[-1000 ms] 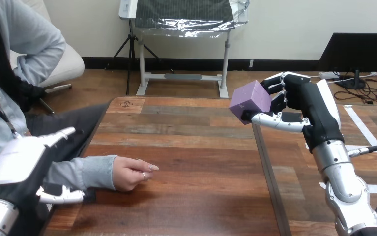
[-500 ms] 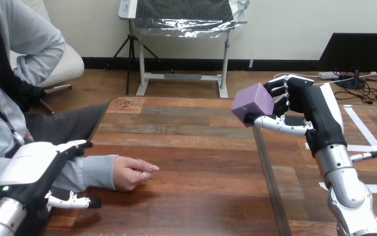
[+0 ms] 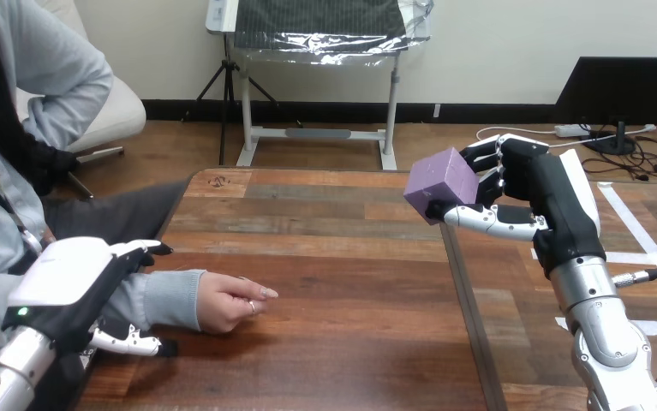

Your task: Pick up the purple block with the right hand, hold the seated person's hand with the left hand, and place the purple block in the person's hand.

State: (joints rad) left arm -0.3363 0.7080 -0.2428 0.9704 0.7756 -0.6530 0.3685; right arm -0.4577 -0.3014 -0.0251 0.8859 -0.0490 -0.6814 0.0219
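A purple block point(image 3: 442, 184) hangs above the table's right middle, pinched between the thumb and curled fingers of my right hand point(image 3: 530, 193). The person's hand point(image 3: 230, 300) rests on the table at the left, fingers loosely curled and pointing right, its grey sleeve point(image 3: 166, 295) behind it. My left hand point(image 3: 72, 287) hovers over that sleeve and forearm at the table's left edge, fingers straight above the sleeve and thumb below near the table. Its fingers are not closed round the arm.
The wooden table point(image 3: 342, 325) has a seam point(image 3: 466, 300) running front to back under my right hand. The person sits at the left side.
My left hand has moved down a little over the person's sleeve. My right hand with the block has shifted slightly right and steadied.
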